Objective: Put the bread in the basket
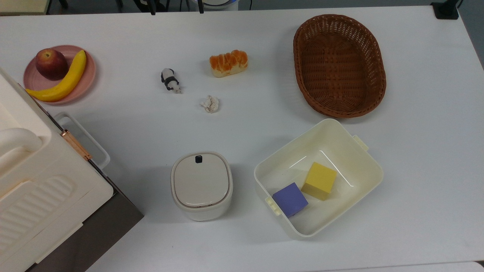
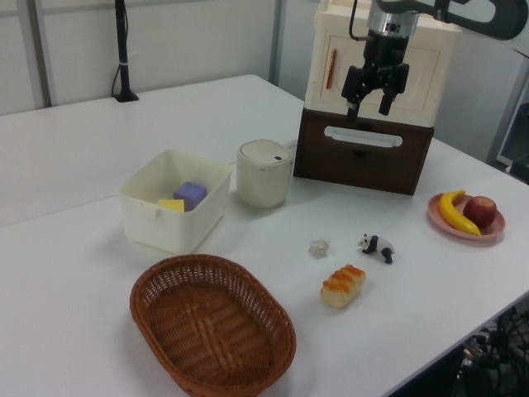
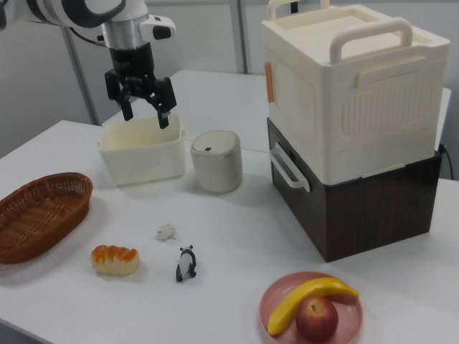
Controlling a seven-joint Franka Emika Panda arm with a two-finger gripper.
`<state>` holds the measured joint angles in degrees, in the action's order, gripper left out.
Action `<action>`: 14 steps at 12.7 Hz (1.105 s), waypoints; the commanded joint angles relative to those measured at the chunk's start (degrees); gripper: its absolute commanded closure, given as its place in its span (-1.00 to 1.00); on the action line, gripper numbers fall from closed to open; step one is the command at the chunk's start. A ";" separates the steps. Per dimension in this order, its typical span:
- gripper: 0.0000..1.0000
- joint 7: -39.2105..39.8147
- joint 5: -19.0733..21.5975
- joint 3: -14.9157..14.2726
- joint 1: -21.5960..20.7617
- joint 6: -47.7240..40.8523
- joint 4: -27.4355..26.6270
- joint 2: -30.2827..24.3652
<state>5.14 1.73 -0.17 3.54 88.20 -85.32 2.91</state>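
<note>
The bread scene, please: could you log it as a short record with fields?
bread: on the table, untouched, apart from the basket
basket: empty, at the top view's right of the bread
gripper: open, raised above the table, holding nothing
nearest clutter: paper ball, panda figure
cream bin: holds a yellow and a purple block

a white table carries everything. off to the side of the raised gripper sit the cream bin and lidded pot; also on the table lie the bread, basket, paper ball, panda, pink plate and stacked boxes.
</note>
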 commanded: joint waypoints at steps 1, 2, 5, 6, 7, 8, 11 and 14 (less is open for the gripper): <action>-1.00 -1.44 1.00 0.08 -0.46 -0.74 -0.54 -1.15; -1.00 -1.45 1.00 0.09 -0.46 -0.83 -0.63 -1.24; -1.00 -1.45 1.00 0.09 -0.46 -0.92 -0.55 -1.24; -1.00 -1.45 1.00 0.09 -0.38 -0.92 -0.55 -1.24; -1.00 -1.36 1.00 0.09 -0.46 -0.92 -0.55 -1.24; -1.00 -1.36 1.08 0.09 -0.46 -0.92 -0.55 -1.24; -1.00 -0.75 1.09 0.52 -1.07 -1.18 -0.72 -0.98; -1.00 4.75 0.21 4.45 1.62 -2.07 -3.16 -1.50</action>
<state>5.15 1.82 0.60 2.80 87.46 -85.54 2.96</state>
